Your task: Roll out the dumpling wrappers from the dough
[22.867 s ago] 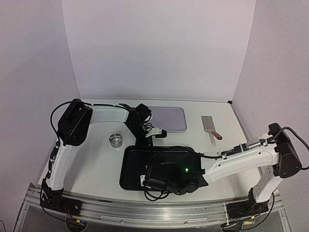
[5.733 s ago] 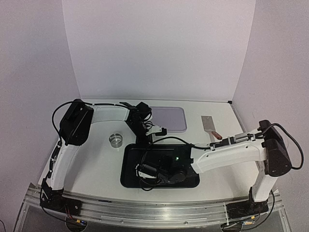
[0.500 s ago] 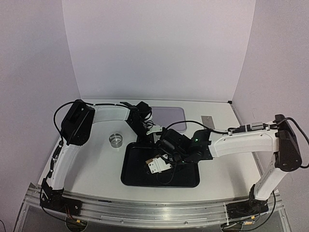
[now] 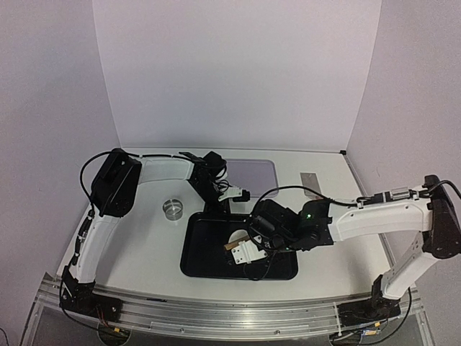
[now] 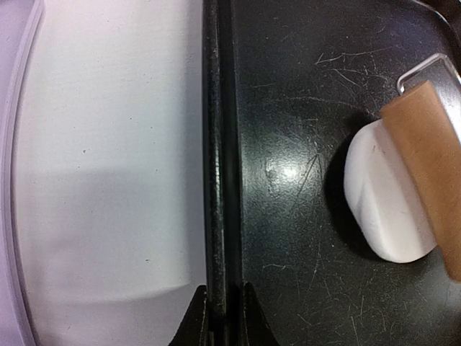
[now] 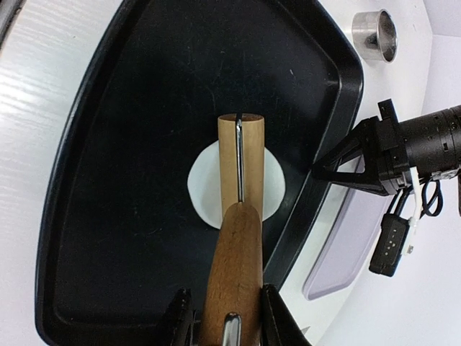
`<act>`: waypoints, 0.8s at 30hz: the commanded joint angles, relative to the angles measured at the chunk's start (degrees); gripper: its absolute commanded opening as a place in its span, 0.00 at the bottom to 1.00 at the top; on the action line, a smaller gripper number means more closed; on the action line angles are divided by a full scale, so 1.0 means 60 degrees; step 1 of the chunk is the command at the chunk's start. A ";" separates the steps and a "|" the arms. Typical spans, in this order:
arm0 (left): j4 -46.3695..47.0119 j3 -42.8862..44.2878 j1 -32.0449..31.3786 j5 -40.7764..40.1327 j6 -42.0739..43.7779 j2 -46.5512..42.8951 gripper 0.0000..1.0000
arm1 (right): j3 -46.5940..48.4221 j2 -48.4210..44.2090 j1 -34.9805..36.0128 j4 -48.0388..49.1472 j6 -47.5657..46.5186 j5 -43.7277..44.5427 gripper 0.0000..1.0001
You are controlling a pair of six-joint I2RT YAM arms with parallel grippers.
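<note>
A thick, rounded lump of white dough lies in the black tray [image 4: 198, 263]. My right gripper [image 6: 225, 306] is shut on the handle of a wooden roller [image 6: 234, 274]. The roller's barrel [image 6: 240, 162] rests across the middle of the dough. In the top view the right gripper [image 4: 248, 251] is over the tray's centre. My left gripper [image 5: 225, 299] is shut on the tray's far rim [image 5: 216, 144]. The dough [image 5: 378, 202] and the roller [image 5: 425, 173] show at the right of the left wrist view.
A small metal ring cutter [image 4: 173, 208] stands on the white table left of the tray and also shows in the right wrist view [image 6: 375, 34]. A lilac tray [image 4: 252, 173] lies behind the black tray. A metal scraper blade [image 4: 310, 179] lies at the back right.
My right gripper with the roller has shifted a little to the right and toward the far side over the tray. The left arm has not moved.
</note>
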 commanded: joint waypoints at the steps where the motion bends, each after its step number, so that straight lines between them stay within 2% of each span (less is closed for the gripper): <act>1: -0.0261 -0.0045 -0.0082 -0.0941 0.1232 0.0309 0.00 | -0.0566 0.0429 -0.0062 -0.2878 0.0414 -0.0232 0.00; 9: -0.0273 -0.0089 -0.0077 -0.0960 0.1248 0.0186 0.00 | 0.0676 0.2072 -0.0429 -0.2106 -0.0342 -0.0428 0.00; 13: -0.0273 -0.0118 -0.0078 -0.0956 0.1286 0.0177 0.00 | 0.0090 0.1492 -0.0293 -0.2195 0.0141 -0.0501 0.00; 19: -0.0242 -0.0064 -0.0072 -0.0943 0.1293 0.0230 0.00 | -0.0947 0.0472 0.0570 -0.3150 0.1635 -0.0536 0.00; 24: -0.0246 -0.0066 -0.0080 -0.0919 0.1271 0.0222 0.00 | -0.0478 0.1072 0.0545 -0.2951 0.1555 -0.0383 0.00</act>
